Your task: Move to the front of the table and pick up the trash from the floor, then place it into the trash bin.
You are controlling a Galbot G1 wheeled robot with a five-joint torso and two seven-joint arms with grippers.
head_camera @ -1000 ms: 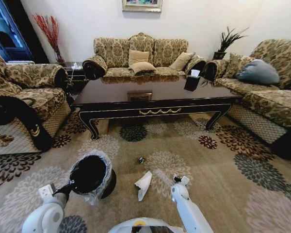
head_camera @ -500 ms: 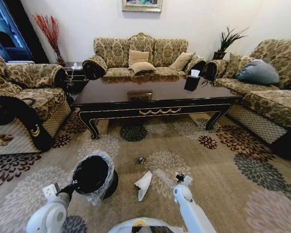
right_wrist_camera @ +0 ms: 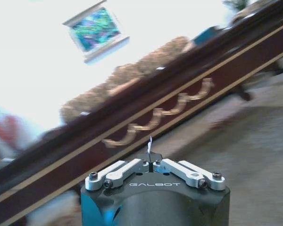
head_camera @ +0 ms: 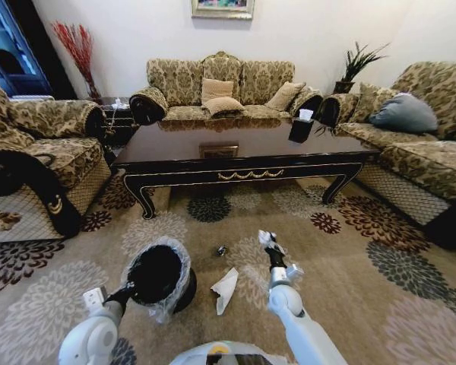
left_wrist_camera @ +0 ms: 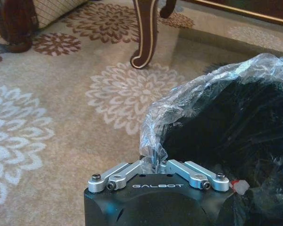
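Your left gripper (head_camera: 128, 291) sits low at the near left of the floor (head_camera: 342, 274), its arm reaching forward from the robot's shoulder with the wrist tilted downward. The fingers (left_wrist_camera: 120, 172) are pressed together on the clear liner at the near rim of the trash bin (head_camera: 158, 275); in the left wrist view the crinkled plastic is caught right between them. The bin stands on the carpet in front of the left end of the table (head_camera: 243, 156), near its front left leg, and its black inside faces up toward you.

Your right gripper (head_camera: 264, 240) is raised off the carpet, the forearm angled up and forward so that the wrist points toward the table's front edge. In the right wrist view its fingers (right_wrist_camera: 125, 169) are closed against each other with a thin sliver of pale material (right_wrist_camera: 149, 145) sticking up from between them; you cannot tell from these views what that scrap is beyond a small white bit, which also shows at the fingertips in the head view.

A white paper tissue (head_camera: 225, 289) lies crumpled on the carpet between your two arms, just beside the bin on its right. A small dark scrap (head_camera: 221, 250) lies farther out, between the tissue and the table's front edge. On the far right corner of the tabletop stands a black tissue box (head_camera: 302, 128).
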